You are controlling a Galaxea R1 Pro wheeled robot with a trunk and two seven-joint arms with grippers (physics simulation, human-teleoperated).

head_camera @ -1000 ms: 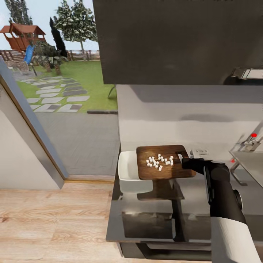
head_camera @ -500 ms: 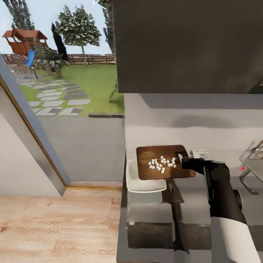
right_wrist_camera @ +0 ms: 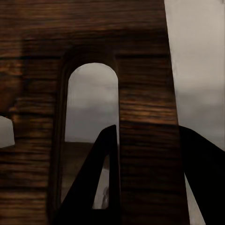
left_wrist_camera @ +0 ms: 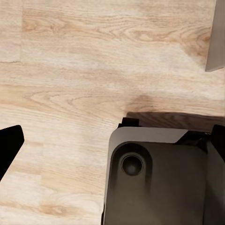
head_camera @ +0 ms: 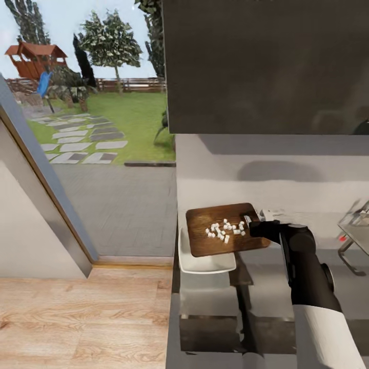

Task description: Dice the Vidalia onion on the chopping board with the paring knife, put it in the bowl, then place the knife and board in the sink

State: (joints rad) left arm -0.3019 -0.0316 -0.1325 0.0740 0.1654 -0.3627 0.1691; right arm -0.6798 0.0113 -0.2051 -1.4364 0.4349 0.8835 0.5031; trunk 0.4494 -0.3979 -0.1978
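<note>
Home kitchen. Grey countertop (head_camera: 287,287) with dark wall cabinet (head_camera: 266,61) above and sink (head_camera: 356,228) at right. Wood floor (head_camera: 77,318), glass door onto garden lawn (head_camera: 133,113).

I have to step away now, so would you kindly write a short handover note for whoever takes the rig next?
Right claw: shut on the chopping board at its handle end, holding it up above the countertop.
Left claw: a dark fingertip shows over the wooden floor; open or shut cannot be told.
Diced onion: lying on the board.
Bowl: white, on the countertop, partly under the board's near edge.
Done: onion diced, board lifted over the bowl.
Left: tip the dice into the bowl, then put the paring knife and the board into the sink.
</note>
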